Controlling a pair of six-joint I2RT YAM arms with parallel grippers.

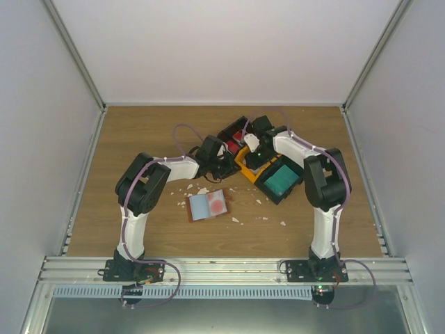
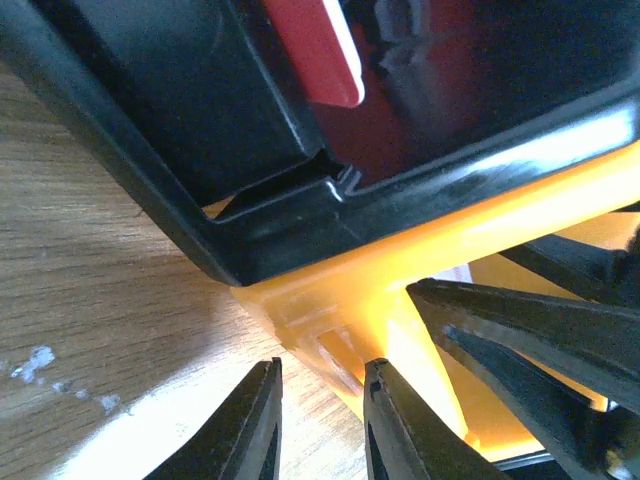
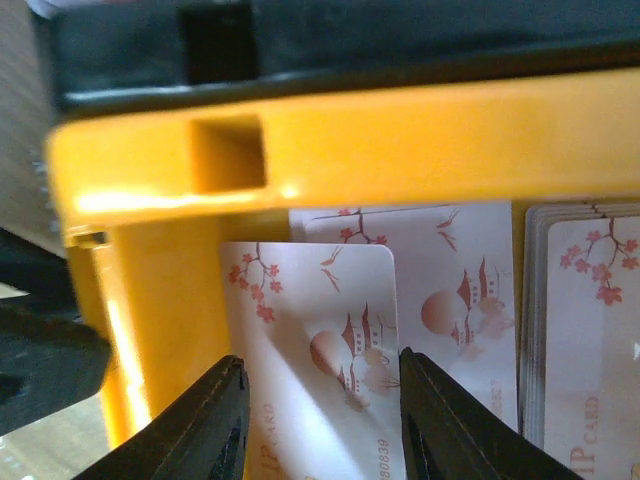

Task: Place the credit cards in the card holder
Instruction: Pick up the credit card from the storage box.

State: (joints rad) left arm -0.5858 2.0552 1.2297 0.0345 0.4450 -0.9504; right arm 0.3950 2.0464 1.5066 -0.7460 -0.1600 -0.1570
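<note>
Two hands work at one black-and-orange tray [image 3: 420, 140] on the table [image 1: 125, 236]. Its compartments hold red cards [image 2: 315, 50] and one teal card [image 1: 281, 179]. In the orange compartment, one whitish card [image 3: 310, 300] lies over a second whitish card [image 3: 455, 260], beside a stack [image 3: 585, 300] too tight to count. The right hand [image 3: 320, 365] has its fingers apart at the top whitish card's two side edges; whether they clamp it I cannot tell. The left hand [image 2: 323, 368] has its fingers narrowly apart at the tray's orange corner, and whether it grips is unclear. One card holder [image 1: 208, 205] lies open on the table in front of the tray, apart from both hands, among white scraps [image 1: 235, 220].
</note>
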